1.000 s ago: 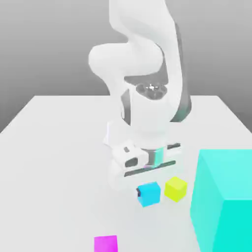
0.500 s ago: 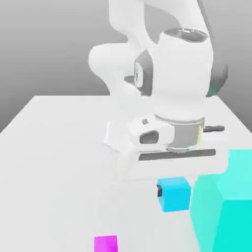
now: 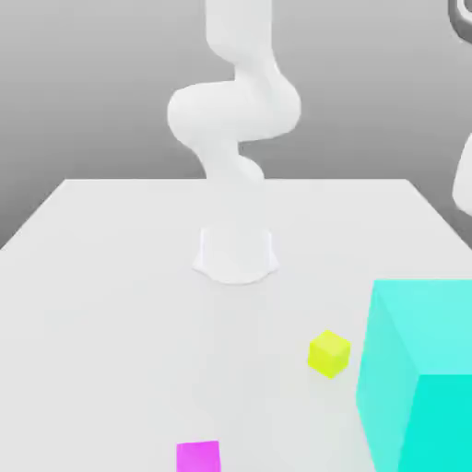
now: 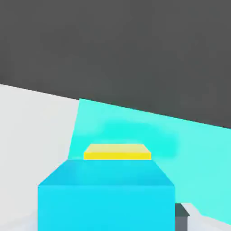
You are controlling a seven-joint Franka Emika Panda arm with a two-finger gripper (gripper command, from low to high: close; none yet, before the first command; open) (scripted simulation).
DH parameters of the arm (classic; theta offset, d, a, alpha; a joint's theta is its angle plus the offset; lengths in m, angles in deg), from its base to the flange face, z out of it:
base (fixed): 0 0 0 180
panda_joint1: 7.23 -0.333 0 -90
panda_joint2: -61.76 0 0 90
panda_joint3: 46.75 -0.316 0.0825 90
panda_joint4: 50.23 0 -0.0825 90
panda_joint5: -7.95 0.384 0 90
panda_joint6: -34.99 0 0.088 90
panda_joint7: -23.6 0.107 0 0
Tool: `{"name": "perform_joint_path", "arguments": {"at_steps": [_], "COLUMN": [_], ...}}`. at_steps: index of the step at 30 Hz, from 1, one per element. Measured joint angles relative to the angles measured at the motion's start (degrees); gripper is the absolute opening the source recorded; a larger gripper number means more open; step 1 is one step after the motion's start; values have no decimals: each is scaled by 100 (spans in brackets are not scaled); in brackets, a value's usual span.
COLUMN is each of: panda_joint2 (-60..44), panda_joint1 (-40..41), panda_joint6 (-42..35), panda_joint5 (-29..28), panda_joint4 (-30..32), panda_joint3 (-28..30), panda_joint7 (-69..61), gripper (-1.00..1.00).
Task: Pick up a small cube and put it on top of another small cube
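- The small sky-blue cube sits close under the hand camera, with a dark grey part of the pincer just beside one of its lower corners.
- Whether that part touches the cube cannot be told, nor whether the pincer is released or clenched on it.
- The cube has equal sides, so no long axis. One flat face is turned square to the hand camera, its top face shows above that, and its edges run level.
- Just behind it in the hand view is the yellow cube, standing on top of the huge turquoise cube. Whether the blue and yellow cubes touch is unclear.
- In the exterior view another yellow cube rests on the table near the turquoise cube. A magenta cube lies well apart, toward the exterior view's left.
- The white arm rises from its base on the table.
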Motion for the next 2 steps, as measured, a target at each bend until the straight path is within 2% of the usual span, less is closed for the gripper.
{"name": "perform_joint_path", "arguments": {"at_steps": [2], "panda_joint2": [0], "panda_joint1": [0], "panda_joint6": [0], "panda_joint5": [0], "panda_joint4": [0], "panda_joint3": [0], "panda_joint7": [0], "gripper": [100]}}
